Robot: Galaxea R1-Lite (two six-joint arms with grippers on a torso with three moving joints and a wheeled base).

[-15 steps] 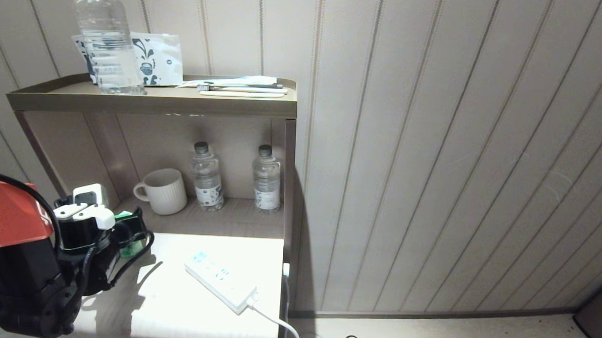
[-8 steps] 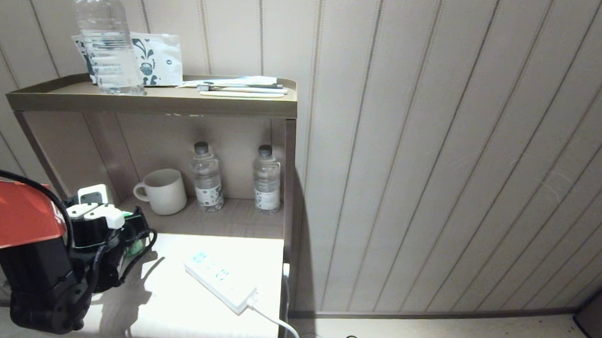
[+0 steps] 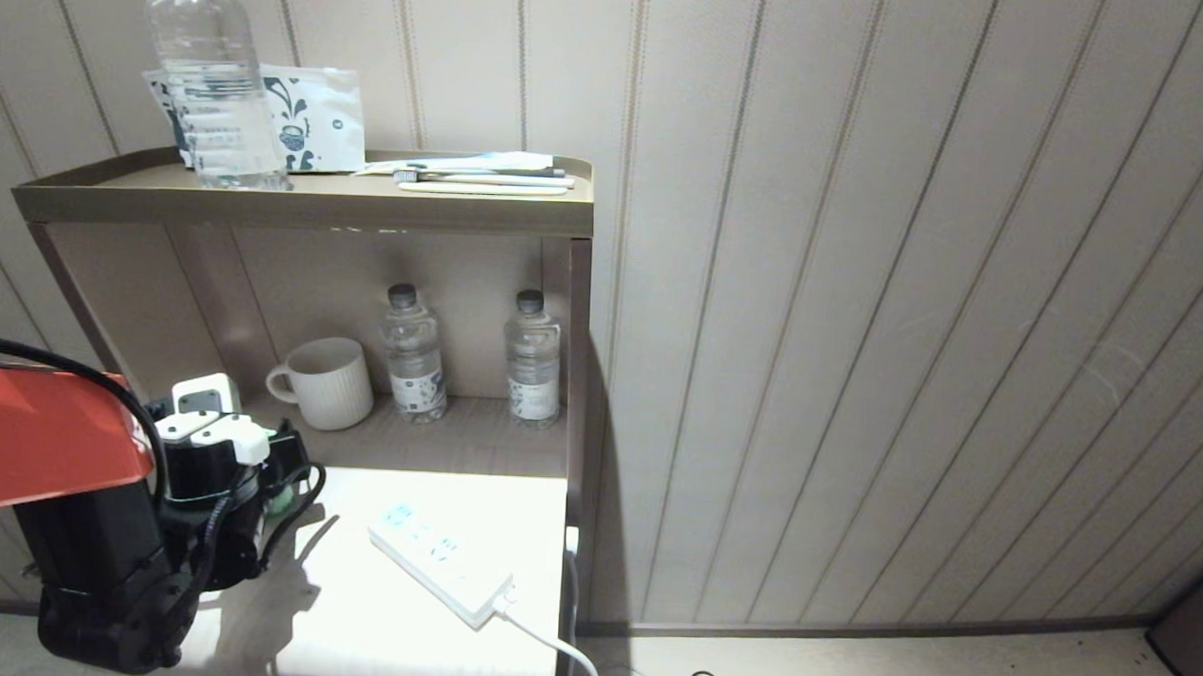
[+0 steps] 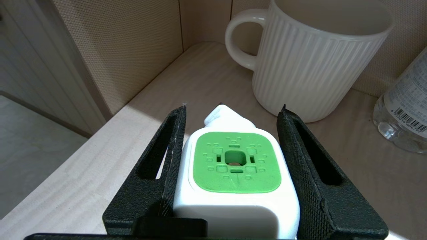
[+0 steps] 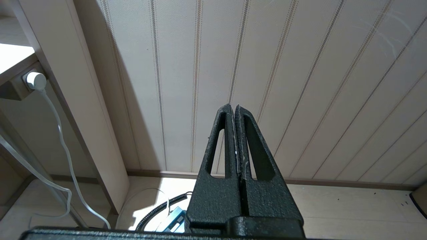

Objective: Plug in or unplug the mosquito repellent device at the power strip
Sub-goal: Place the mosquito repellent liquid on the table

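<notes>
Head view: left gripper (image 3: 275,472) sits over the bench's (image 3: 372,610) left side, near where it meets the recessed shelf. The mosquito repellent device (image 3: 278,499) is mostly hidden behind the wrist; only a bit of green shows, probably its bottle. The power strip (image 3: 440,565) lies flat and diagonal near the bench's right edge, white with pale blue sockets, cable end toward the front right corner, well apart from the device. Nothing plugged into it.

Left wrist view: device (image 4: 235,173) is a white cap with a green square centre, a small hole in the middle. Fingers (image 4: 166,166) stand about half spread, one pressed on each side of the cap, gripping it. White ribbed mug (image 4: 317,63) is just beyond it on the shelf.

Right wrist view: right gripper (image 5: 234,110) is parked facing the wall panelling, fingers pressed together, holding nothing.
</notes>
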